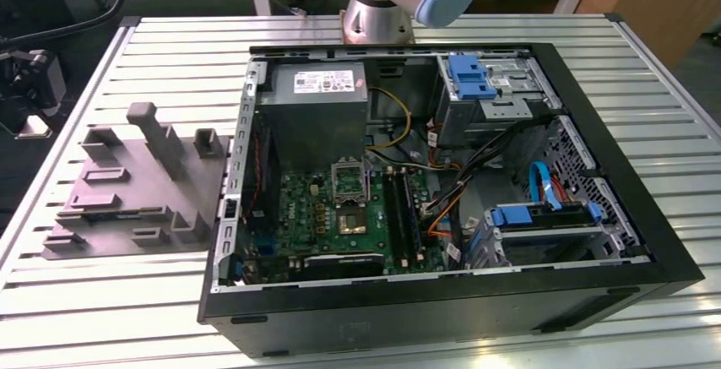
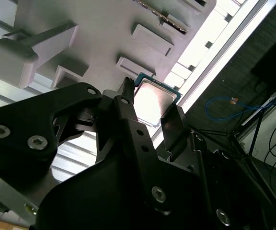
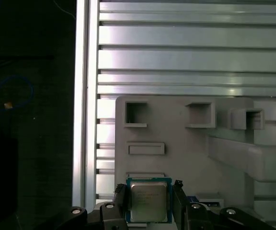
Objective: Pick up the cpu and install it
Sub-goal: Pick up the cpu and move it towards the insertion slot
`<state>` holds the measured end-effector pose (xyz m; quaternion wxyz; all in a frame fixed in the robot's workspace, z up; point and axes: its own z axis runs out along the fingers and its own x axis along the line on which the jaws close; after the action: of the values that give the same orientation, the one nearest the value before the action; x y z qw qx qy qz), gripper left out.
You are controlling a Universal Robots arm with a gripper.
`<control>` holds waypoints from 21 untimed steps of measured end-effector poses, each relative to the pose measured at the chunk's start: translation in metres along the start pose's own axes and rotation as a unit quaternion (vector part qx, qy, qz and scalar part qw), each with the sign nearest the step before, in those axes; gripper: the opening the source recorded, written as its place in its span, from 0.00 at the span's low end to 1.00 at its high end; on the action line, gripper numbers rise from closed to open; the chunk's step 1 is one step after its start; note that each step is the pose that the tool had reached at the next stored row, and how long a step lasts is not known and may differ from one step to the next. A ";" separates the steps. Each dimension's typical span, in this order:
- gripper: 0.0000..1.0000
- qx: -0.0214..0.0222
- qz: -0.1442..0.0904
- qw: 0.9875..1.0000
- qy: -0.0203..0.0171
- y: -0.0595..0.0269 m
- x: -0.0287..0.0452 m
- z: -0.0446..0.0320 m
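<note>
Between the fingertips: one small flat square cpu (image 3: 148, 200) with a pale silvery metal top and a green rim, lying centred in the black two-fingered gripper (image 3: 149, 204), its flat face turned to the cameras in both wrist views. Being square, it has no long axis. The black fingers (image 3: 120, 201) stand at two opposite edges and appear pressed onto them, so the chip reads as clamped. It hangs well above the surface beneath. Single arm, so no choice of hand. Fine print on the metal top: present, too small to read. Just beyond the chip: large grey moulded plastic tray (image 3: 186, 143) with raised blocks and shallow rectangular pockets, one pocket right at the chip's far edge. Under the tray: silver slotted aluminium table (image 3: 190, 52). Farther off, to the exterior view's right of the tray: open black computer case (image 1: 451, 314) lying on its side, green motherboard (image 1: 316, 217) exposed on its floor. At the case's far end: grey metal power supply box (image 1: 321, 120) bearing a white label, print not legible. Farthest: silver-and-blue arm base (image 1: 377, 10).
</note>
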<state>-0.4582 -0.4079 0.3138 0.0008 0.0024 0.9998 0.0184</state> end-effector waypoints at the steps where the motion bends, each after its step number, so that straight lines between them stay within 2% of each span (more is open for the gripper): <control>1: 0.47 0.000 0.000 1.000 0.000 0.0000 0.0000 -0.0001; 10: 0.47 0.000 0.000 1.000 0.000 0.0001 0.0000 -0.0019; 21: 0.47 0.000 0.000 1.000 0.000 0.0005 0.0000 -0.0135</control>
<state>-0.4582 -0.4079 0.3273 0.0008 0.0023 0.9998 0.0182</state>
